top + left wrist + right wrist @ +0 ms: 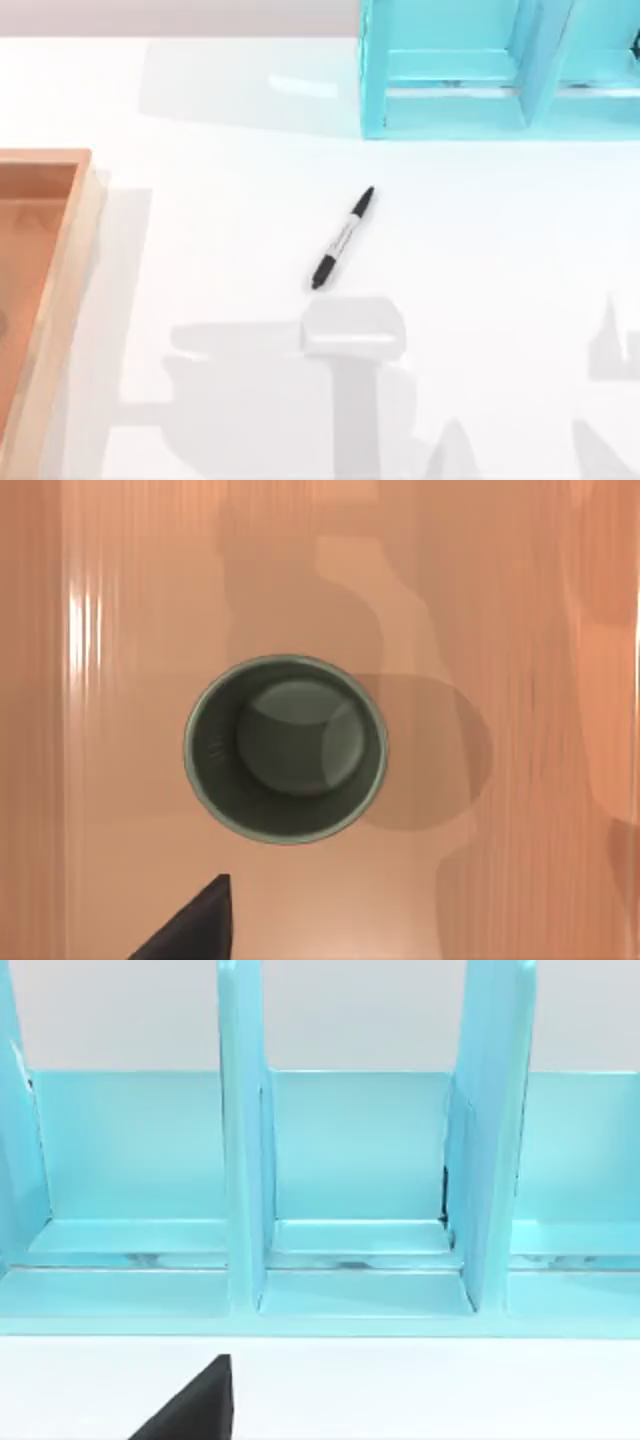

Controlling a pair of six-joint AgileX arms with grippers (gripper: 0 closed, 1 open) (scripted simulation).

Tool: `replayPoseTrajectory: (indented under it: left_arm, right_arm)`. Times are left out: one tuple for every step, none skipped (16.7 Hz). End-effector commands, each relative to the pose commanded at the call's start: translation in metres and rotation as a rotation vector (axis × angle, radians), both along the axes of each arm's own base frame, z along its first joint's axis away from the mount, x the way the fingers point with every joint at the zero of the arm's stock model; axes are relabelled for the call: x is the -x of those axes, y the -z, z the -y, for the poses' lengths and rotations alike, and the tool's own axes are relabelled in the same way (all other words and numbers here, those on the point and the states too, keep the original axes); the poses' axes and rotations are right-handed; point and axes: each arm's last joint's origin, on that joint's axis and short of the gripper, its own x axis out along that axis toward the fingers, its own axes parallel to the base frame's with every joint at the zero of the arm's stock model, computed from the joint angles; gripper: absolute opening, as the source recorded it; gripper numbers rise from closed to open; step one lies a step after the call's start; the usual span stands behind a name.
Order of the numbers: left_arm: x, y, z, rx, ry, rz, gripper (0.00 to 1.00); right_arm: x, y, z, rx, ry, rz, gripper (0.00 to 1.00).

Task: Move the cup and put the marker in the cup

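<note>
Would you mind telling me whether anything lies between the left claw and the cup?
Nothing visible does. The left wrist view looks straight down into the upright cup, standing on the wooden tray's floor with bare wood around it.

Matte green cup [286, 748]; smooth wood tray [62, 262]; glossy turquoise rack [450, 100].

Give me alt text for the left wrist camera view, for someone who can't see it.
Seen from straight above, the cup, dark olive-green and empty, stands upright on the bare floor of a wooden tray. One black fingertip of the left gripper juts in near the cup, not touching it.
</note>
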Motion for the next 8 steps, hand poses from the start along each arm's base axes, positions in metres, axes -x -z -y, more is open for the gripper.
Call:
replayPoseTrajectory:
  left_arm:
    - [-0.012, 0.001, -0.004, 0.007, 0.001, -0.061, 1.0]
    - [-0.023, 0.004, -0.008, 0.014, 0.001, -0.117, 1.0]
    - [-0.033, 0.007, -0.012, 0.022, 0.002, -0.169, 1.0]
    - [-0.041, 0.01, -0.016, 0.029, 0.002, -0.216, 1.0]
    - [-0.049, 0.013, -0.019, 0.036, 0.002, -0.257, 1.0]
    - [-0.056, 0.016, -0.022, 0.042, 0.003, -0.291, 1.0]
    - [-0.06, 0.018, -0.024, 0.047, 0.003, -0.318, 1.0]
    - [-0.064, 0.02, -0.026, 0.051, 0.003, -0.336, 1.0]
  right_arm:
    - [0.0, 0.0, 0.0, 0.0, 0.0, 0.0, 1.0]
    - [0.0, 0.0, 0.0, 0.0, 0.0, 0.0, 1.0]
    - [0.0, 0.0, 0.0, 0.0, 0.0, 0.0, 1.0]
    - [0.0, 0.0, 0.0, 0.0, 0.0, 0.0, 1.0]
    - [0.0, 0.0, 0.0, 0.0, 0.0, 0.0, 1.0]
    - [0.0, 0.0, 0.0, 0.0, 0.0, 0.0, 1.0]
    - [0.0, 0.0, 0.0, 0.0, 0.0, 0.0, 1.0]
    - [0.0, 0.0, 0.0, 0.0, 0.0, 0.0, 1.0]
